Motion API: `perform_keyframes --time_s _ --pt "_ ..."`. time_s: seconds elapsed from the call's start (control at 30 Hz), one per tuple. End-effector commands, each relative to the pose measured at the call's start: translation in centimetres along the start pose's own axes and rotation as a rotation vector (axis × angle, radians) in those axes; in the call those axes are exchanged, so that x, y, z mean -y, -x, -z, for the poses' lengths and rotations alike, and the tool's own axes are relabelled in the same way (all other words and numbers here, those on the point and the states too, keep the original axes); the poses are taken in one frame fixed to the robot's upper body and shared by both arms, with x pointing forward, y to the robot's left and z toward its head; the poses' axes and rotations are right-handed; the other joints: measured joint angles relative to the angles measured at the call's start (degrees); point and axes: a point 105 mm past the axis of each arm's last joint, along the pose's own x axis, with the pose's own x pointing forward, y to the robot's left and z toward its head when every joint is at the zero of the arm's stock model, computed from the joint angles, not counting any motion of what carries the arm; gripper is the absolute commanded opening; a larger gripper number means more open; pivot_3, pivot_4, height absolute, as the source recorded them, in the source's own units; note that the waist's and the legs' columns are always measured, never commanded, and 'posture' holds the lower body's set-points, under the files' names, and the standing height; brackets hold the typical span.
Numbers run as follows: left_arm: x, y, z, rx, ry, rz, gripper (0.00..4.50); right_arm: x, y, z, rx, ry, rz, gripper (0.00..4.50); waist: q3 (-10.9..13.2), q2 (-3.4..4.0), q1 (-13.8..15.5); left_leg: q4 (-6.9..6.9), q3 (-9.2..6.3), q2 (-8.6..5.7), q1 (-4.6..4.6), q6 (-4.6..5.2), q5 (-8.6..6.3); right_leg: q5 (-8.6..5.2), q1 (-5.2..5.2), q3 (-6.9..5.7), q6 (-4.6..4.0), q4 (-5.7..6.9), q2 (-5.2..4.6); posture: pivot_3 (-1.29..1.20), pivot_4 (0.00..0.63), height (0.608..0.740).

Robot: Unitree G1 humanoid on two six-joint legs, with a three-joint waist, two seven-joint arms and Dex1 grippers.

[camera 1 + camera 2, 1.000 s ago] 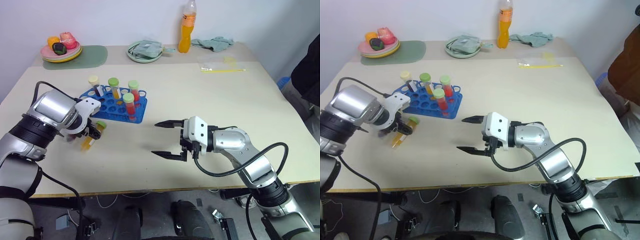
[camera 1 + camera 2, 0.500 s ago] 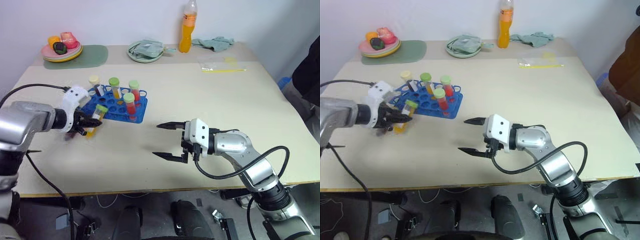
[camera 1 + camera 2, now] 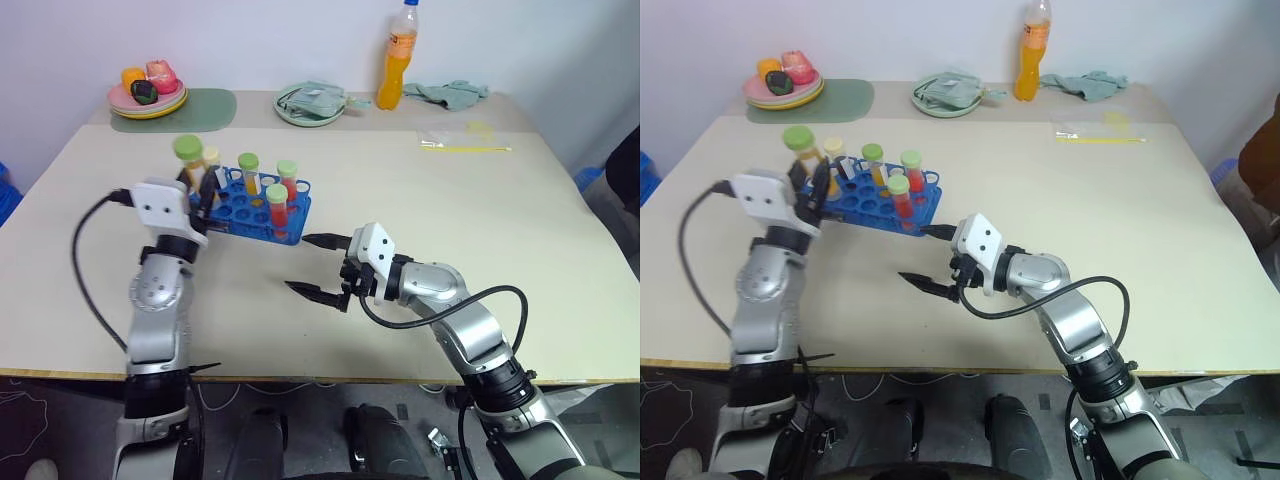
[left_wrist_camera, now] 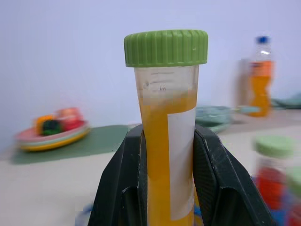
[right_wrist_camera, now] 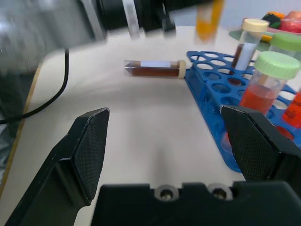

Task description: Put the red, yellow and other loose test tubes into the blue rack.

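Left gripper (image 4: 167, 188) is clamped on the yellow tube (image 4: 167, 141), green cap up, tube upright between the two black fingers (image 4: 124, 188), raised above the table (image 3: 450, 220) just at the near-left end of the blue rack (image 3: 255, 215); in the head view the green cap shows at the top of that gripper (image 3: 196, 192). Right gripper (image 3: 318, 266) stands wide with nothing in it, pointing left toward the rack, hovering over bare table just to the right and nearer side of the rack, not touching it. The rack already has several capped tubes standing in its holes, red and yellow ones with green caps (image 3: 287, 185) and a cream-capped one at the far-left corner. A dark maroon tube (image 5: 155, 68) lies flat on the table, cream cap just beside the rack's edge, beyond the right gripper's fingertips and below the left gripper. Far from both grippers at the back of the table: orange drink bottle (image 3: 398, 55), a plate with fruit (image 3: 148, 95) on a green mat (image 3: 205, 105), a bowl (image 3: 312, 103), a crumpled cloth (image 3: 450, 92)
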Motion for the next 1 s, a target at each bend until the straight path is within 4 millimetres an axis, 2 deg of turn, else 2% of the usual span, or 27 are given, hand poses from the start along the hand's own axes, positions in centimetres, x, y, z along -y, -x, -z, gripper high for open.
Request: perform_keyframes --time_s 0.03,0.17,0.27,0.6,0.77,1.0 --pt "0.4 -0.5 0.2 0.051 -0.014 0.017 0.74 0.5 0.1 -1.0 0.034 0.037 0.028 4.22 0.0 0.00 -0.4 -0.01 -0.01 0.00 0.01 0.00 0.00 0.00 0.00 0.00 0.00 0.01 0.02 0.00 0.150 0.740" --pt "0.2 -0.7 1.4 0.029 0.020 0.012 0.74 0.7 0.4 -1.0 0.028 0.040 0.053 4.22 0.0 0.00 -1.0 -0.01 -0.03 0.01 0.01 0.00 0.00 0.00 0.01 -0.03 0.01 0.04 0.03 0.00 0.150 0.740" --pt "0.9 -1.1 2.1 0.021 0.054 0.038 0.74 0.8 0.7 -0.9 0.024 0.035 0.074 4.22 0.0 0.00 -1.0 -0.01 -0.03 0.01 0.02 0.01 0.00 0.00 0.01 -0.03 0.01 0.06 0.03 0.00 0.150 0.740" --pt "2.3 -2.1 3.0 0.017 0.072 0.081 0.74 0.9 1.1 -0.8 0.015 0.035 0.098 4.22 0.0 0.00 -1.0 0.00 -0.04 0.00 0.03 0.01 0.00 0.00 0.03 -0.04 0.02 0.06 0.03 0.00 0.150 0.740" --pt "2.1 -2.1 3.1 0.019 0.061 0.079 0.74 0.9 1.2 -0.8 0.012 0.036 0.100 4.22 0.0 0.00 -1.0 0.00 -0.04 0.00 0.05 0.00 0.00 0.00 0.04 -0.03 0.02 0.07 0.04 0.00 0.150 0.740" --pt "0.7 -1.1 3.0 0.016 0.034 0.039 0.74 0.8 1.3 -0.7 0.010 0.029 0.104 4.22 0.0 0.00 -1.0 -0.01 -0.05 0.01 0.07 0.00 0.00 0.00 0.04 -0.03 0.02 0.08 0.04 0.00 0.150 0.740"
